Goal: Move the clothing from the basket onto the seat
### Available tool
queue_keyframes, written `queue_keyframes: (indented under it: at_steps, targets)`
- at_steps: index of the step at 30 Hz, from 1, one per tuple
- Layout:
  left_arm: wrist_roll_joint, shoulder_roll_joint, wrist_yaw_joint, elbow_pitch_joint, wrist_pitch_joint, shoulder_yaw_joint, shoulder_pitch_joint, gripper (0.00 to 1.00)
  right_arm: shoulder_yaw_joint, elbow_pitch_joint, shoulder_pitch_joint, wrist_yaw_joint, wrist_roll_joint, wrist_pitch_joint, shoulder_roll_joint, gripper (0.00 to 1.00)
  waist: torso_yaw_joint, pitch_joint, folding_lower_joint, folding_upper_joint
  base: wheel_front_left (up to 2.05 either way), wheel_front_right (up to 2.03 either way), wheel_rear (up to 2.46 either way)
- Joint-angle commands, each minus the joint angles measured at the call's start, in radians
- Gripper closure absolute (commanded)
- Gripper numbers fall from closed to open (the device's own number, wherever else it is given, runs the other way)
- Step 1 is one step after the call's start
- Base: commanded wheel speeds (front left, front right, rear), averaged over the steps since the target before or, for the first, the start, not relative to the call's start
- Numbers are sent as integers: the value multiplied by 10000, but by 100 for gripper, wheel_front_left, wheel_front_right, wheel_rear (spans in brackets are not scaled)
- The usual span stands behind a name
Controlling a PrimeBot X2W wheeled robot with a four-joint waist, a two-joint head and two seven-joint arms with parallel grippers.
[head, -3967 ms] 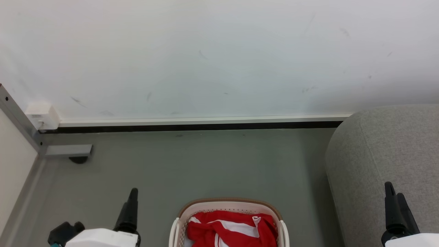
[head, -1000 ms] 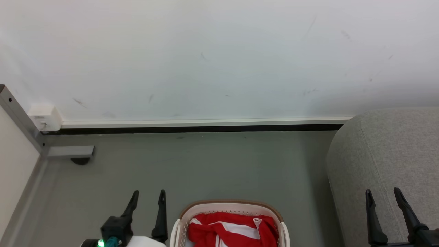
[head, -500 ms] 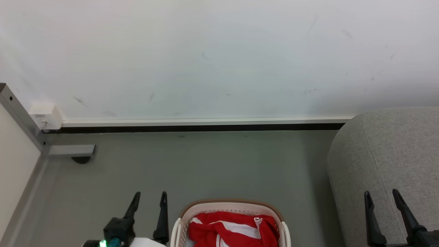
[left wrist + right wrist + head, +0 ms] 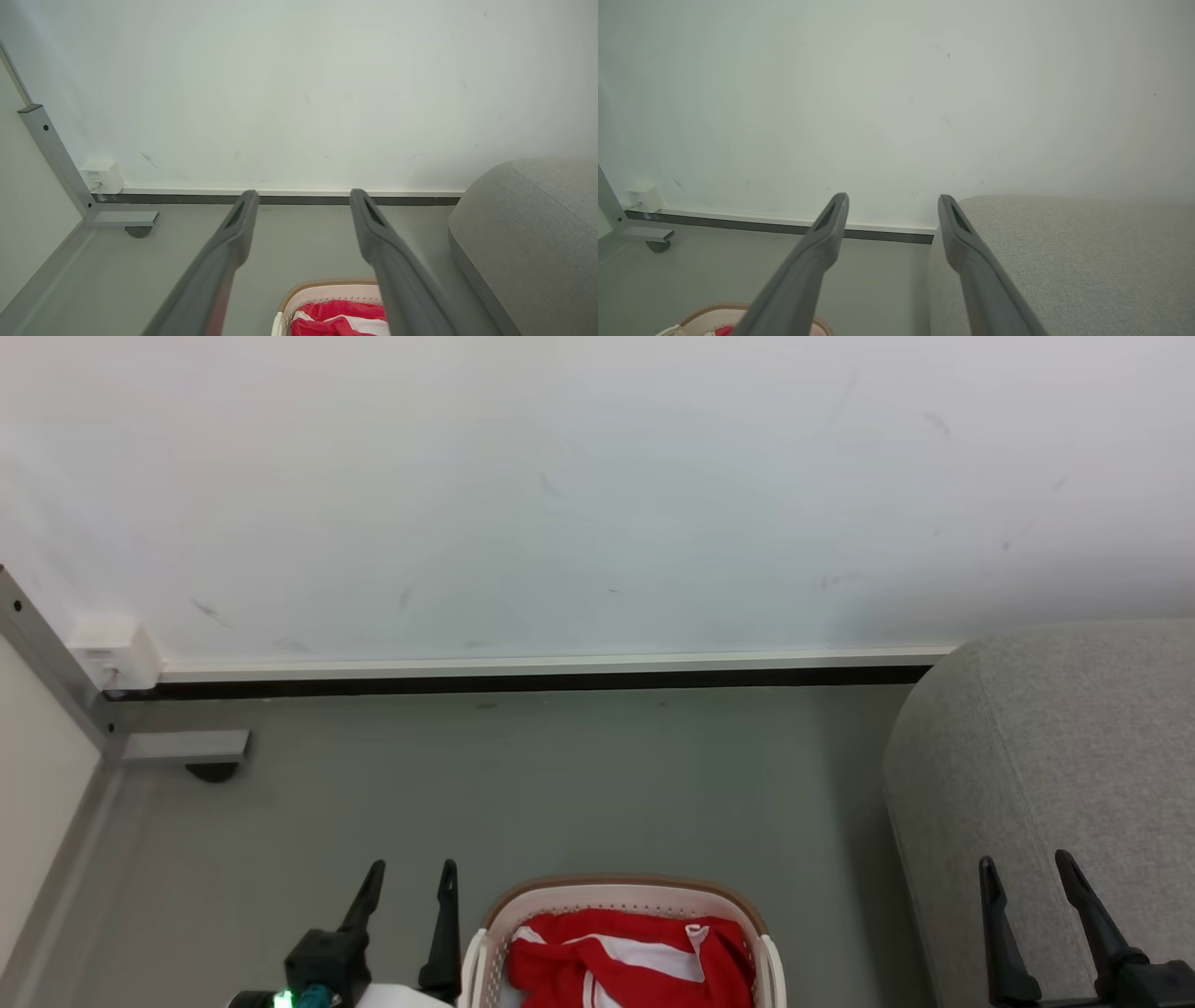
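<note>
Your left claw (image 4: 413, 866) hangs wide open and empty just left of the oval cream perforated plastic basket (image 4: 616, 883). The crumpled bright red, white-striped clothing (image 4: 625, 957) lies inside it, to that claw's right and back toward its wrist. Your right claw (image 4: 1023, 859), equally spread and empty, hovers over the large grey woven seat (image 4: 1046, 747), so the left is nearer.

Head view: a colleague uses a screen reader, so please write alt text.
Red clothing lies in a basket on the floor, between the open left gripper and open right gripper; a grey seat stands at right.
</note>
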Motion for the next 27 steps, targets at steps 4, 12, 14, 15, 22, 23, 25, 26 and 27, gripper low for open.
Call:
queue_keyframes:
  at_steps: [4,12,14,15,22,23,25,26,27]
  targets:
    - [86,67,-42,81,-11,-11,-101,0,113,-56,-145,-21,20,-2,-55,0,-229,149,0,0,0,0,0]
    - [561,173,-358,1048,176,-458,-907,0,491,-535,-705,-21,164,-2,-51,0,-997,1064,0,0,0,0,0]
    - [673,189,-531,1514,504,-706,-1360,0,605,-730,-884,-22,248,-2,-51,0,-1238,1437,0,0,0,0,0]
    - [712,192,-663,1809,709,-825,-1593,0,640,-811,-983,-21,270,-1,-49,0,-1356,1609,0,0,0,0,0]
    - [1224,182,-845,3656,2069,-1488,-3261,0,1117,-1269,-1638,-21,577,-1,-46,0,-2135,2810,0,0,0,0,0]
    - [1233,172,-834,3900,2208,-1531,-3483,0,1192,-1316,-1741,-21,609,-1,-46,0,-2240,2992,0,0,0,0,0]
    - [1334,146,-866,4359,2394,-1705,-3936,0,1297,-1426,-1953,-21,692,0,-46,0,-2408,3370,0,0,0,0,0]
    - [1351,133,-873,4604,2480,-1778,-4137,0,1314,-1490,-2050,-21,743,0,-48,0,-2470,3559,0,0,0,0,0]
    - [1390,129,-871,4840,2609,-1849,-4346,0,1348,-1575,-2143,-21,781,0,-46,0,-2534,3792,0,0,0,0,0]
